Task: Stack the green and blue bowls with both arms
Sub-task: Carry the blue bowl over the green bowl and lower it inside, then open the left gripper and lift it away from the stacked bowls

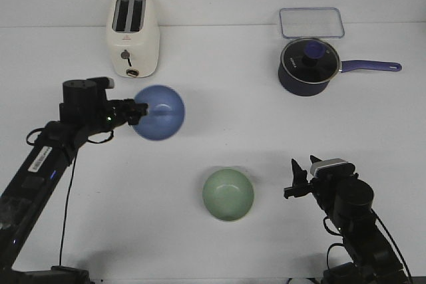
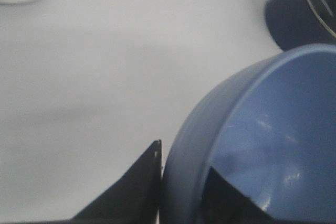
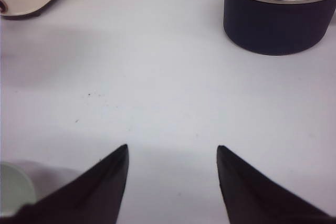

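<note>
Two bowls sit apart in the front view: the blue bowl (image 1: pixel 160 112) hangs left of centre, tilted so its hollow faces the camera, and the green bowl (image 1: pixel 228 195) rests upright on the white table (image 1: pixel 219 64) lower down, just right of centre. The left gripper (image 1: pixel 140 112) at the middle left of the frame is clamped on the blue bowl's left rim. In the left wrist view one dark finger (image 2: pixel 134 192) lies against the outside of the blue wall (image 2: pixel 273 145) and the other shows inside it, so the rim is pinched between them.

The right gripper (image 1: pixel 297 181) hovers at the lower right of the front view, near the green bowl but not touching it. In the right wrist view its two black fingers (image 3: pixel 100 182) stand wide apart with bare table between them, and a sliver of the green bowl (image 3: pixel 13 192) shows at the lower left corner.

A cream toaster (image 1: pixel 134 34) stands at the upper left of the front view. A dark navy saucepan (image 1: pixel 307 66) with a glass lid and purple handle stands at the upper right, with a clear rectangular container (image 1: pixel 311 22) just behind it.
</note>
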You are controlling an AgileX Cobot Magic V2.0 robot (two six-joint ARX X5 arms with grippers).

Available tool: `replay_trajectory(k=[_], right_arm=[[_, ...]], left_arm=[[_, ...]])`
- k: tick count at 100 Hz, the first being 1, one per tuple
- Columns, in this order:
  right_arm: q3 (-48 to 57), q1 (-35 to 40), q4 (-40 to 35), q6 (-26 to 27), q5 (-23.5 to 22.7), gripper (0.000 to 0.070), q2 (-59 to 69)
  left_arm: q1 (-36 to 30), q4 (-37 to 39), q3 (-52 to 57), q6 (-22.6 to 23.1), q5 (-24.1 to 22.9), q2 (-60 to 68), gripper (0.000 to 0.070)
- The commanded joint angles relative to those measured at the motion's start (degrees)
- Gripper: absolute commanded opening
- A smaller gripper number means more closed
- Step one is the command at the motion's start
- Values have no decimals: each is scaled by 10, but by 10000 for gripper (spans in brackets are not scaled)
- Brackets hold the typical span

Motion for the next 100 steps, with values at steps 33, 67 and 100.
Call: replay_trajectory(k=[33, 67, 100], right_arm=[[3, 2, 3, -5, -1, 328, 2], [3, 2, 1, -5, -1, 328, 2], [3, 1, 2, -5, 1, 328, 2]], left_arm=[[-254, 73, -104, -3, 5, 2, 14], [-307, 112, -104, -7, -2, 67, 42], [-283, 108, -103, -5, -3, 25, 429]])
